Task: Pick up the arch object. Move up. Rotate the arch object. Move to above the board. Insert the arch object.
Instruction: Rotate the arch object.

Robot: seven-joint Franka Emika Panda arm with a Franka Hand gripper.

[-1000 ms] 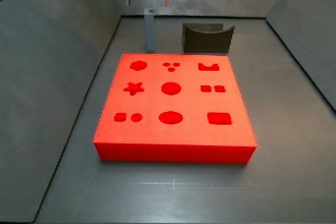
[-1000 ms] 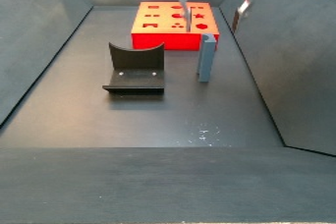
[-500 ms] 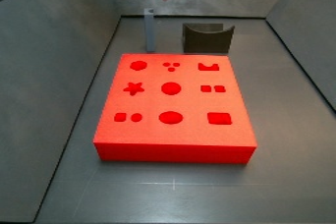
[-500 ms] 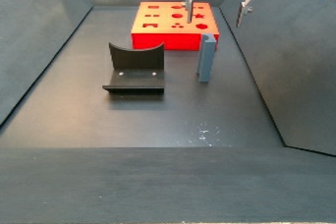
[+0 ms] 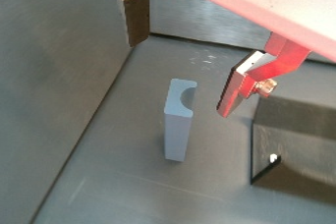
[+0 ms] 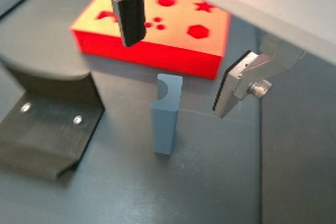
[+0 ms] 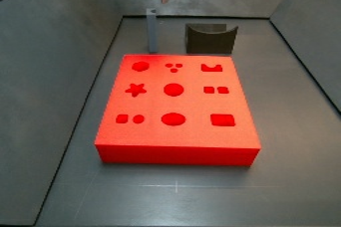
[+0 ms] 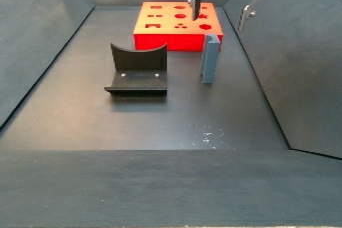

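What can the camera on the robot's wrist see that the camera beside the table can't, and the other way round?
Only a wrist view gives a close look at the curved notch cut into the small pale grey-blue arch object, seen from above between the open gripper fingers.

Only a side view shows the large flat bright-red board whole, with all nine recesses.

Both show the arch object standing upright on the dark floor, untouched, with the dark L-shaped fixture nearby and the gripper above.
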